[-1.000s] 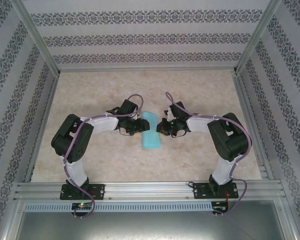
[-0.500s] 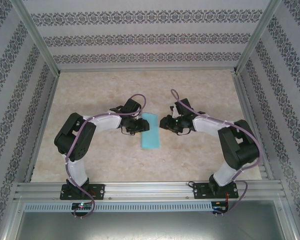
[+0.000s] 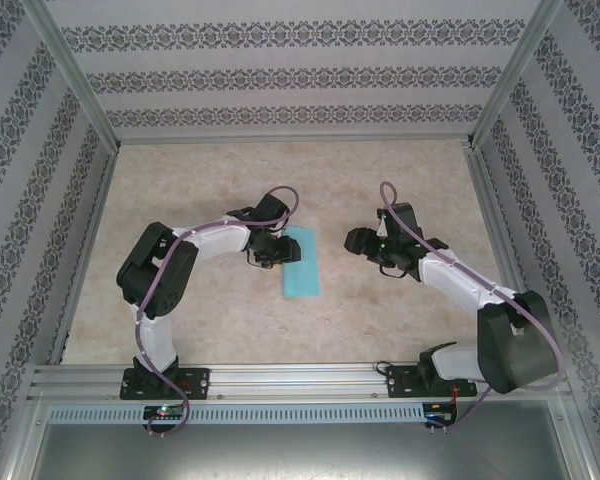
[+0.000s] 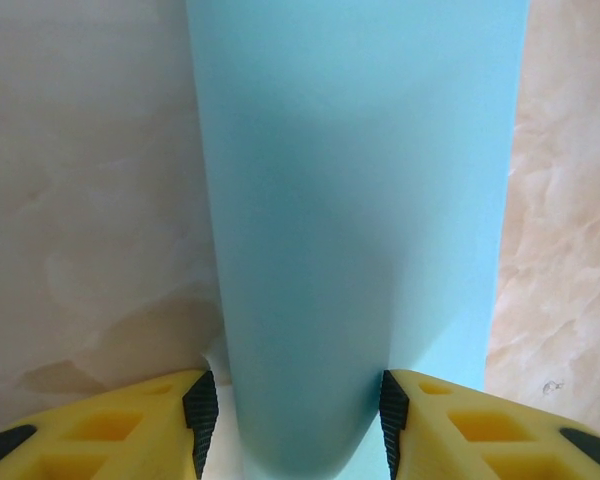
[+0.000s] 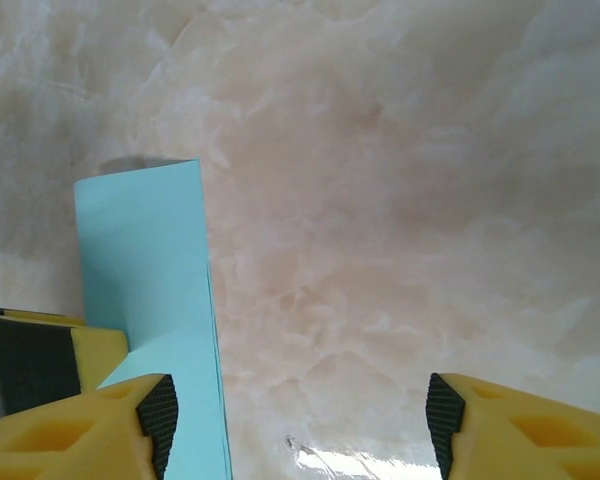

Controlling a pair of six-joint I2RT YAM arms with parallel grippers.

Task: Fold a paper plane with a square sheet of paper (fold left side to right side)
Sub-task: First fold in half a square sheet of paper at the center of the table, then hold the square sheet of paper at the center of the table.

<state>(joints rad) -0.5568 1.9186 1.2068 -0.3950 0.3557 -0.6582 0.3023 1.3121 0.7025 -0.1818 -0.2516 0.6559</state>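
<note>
The square sheet of paper (image 3: 302, 268) lies mid-table, turquoise, doubled over into a narrow upright rectangle. My left gripper (image 3: 283, 250) is at its upper left edge. In the left wrist view the paper (image 4: 360, 200) bulges up between the yellow fingers, and the left gripper (image 4: 295, 415) is half open around it, pads on either side of the bulge. My right gripper (image 3: 352, 240) stands off to the paper's right, open. Over bare table in the right wrist view, the right gripper (image 5: 298, 415) holds nothing. The paper (image 5: 140, 240) and a left finger (image 5: 95, 350) lie at that view's left.
A marbled beige tabletop (image 3: 400, 180) lies inside patterned walls with metal frame posts (image 3: 75, 70). An aluminium rail (image 3: 300, 378) runs along the near edge by the arm bases. Open table stretches behind and in front of the paper.
The right gripper opened, let go of the paper's right edge and drew back to the right, its arm swinging outward. The left gripper stayed on the paper.
</note>
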